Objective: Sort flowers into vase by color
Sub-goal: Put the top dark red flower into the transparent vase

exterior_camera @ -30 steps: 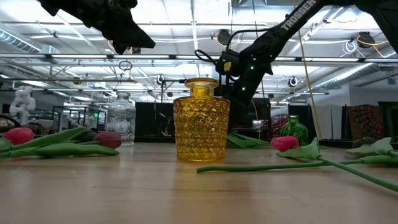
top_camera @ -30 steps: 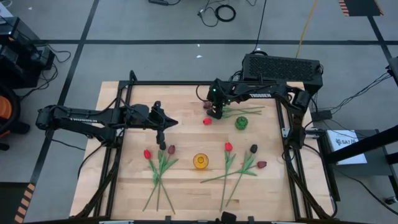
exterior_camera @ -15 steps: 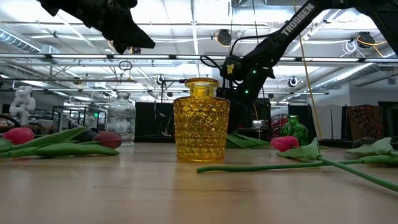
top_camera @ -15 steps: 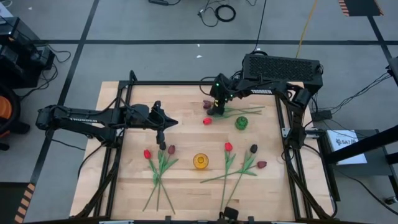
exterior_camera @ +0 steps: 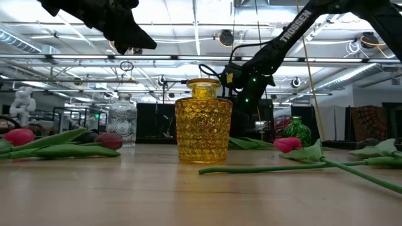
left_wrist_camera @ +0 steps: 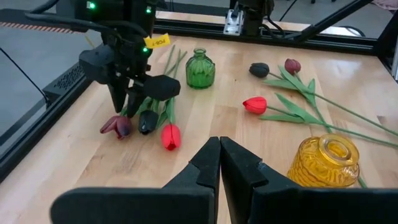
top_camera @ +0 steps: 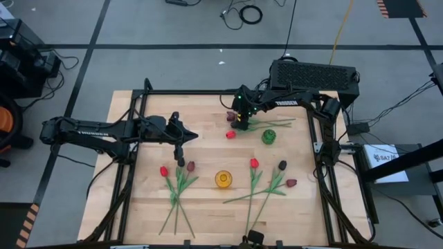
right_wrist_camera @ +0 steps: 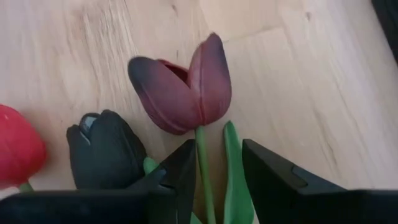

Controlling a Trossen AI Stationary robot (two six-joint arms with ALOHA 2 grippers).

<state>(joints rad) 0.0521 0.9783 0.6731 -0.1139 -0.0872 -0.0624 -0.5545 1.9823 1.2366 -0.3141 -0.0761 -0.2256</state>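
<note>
Three tulips lie near the far edge with their stems toward the green vase (top_camera: pixel 268 135): a maroon one (right_wrist_camera: pixel 183 87), a near-black one (right_wrist_camera: pixel 106 149) and a red one (left_wrist_camera: pixel 170 135). My right gripper (right_wrist_camera: pixel 219 155) is open just above them, pointing down. Its fingers stand on either side of the maroon tulip's stem (right_wrist_camera: pixel 202 158) and leaf, just behind the head. My left gripper (top_camera: pixel 181 149) is shut and hovers over the table's left middle. Other tulips lie flat in two groups, near left (top_camera: pixel 176 183) and near right (top_camera: pixel 270 181).
A yellow glass vase (top_camera: pixel 222 179) stands in the middle near the front, between the two near tulip groups. A clear glass vase (exterior_camera: pixel 122 119) stands toward the left. The black frame rails (top_camera: pixel 131 166) run along the table's sides. Bare wood lies between the vases.
My right gripper has shifted slightly toward the far edge and come lower over the far tulips' stems. The tulips and vases have stayed where they were.
</note>
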